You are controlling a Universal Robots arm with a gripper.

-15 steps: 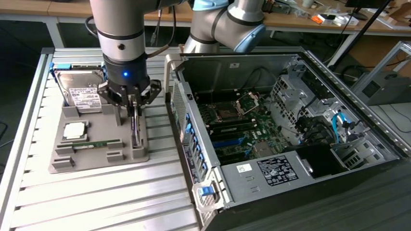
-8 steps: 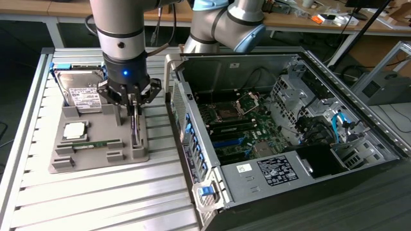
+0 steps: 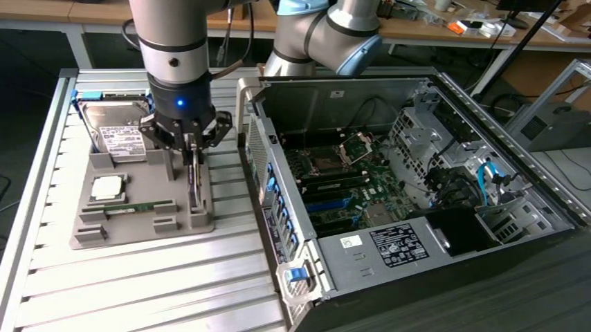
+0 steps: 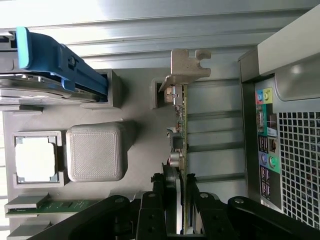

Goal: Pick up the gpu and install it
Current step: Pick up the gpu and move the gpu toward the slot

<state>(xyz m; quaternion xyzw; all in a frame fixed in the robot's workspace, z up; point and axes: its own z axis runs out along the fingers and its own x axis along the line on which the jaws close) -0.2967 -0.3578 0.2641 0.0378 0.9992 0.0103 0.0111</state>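
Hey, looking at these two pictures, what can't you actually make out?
- Wrist view: one end of the gpu is hidden behind the gripper.
- Exterior view: the gpu's bottom edge is sunk in the grey holder, and the card stands edge-on, so its faces are unseen.
- Exterior view: the arm covers part of the hard drive.
- Exterior view: the case label text is too small to read.

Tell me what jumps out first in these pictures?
The robot's gripper, clamped on a thin graphics card standing on edge in a grey tray at the exterior view's left. Next, the big open computer case at that view's right, its circuit board bare.
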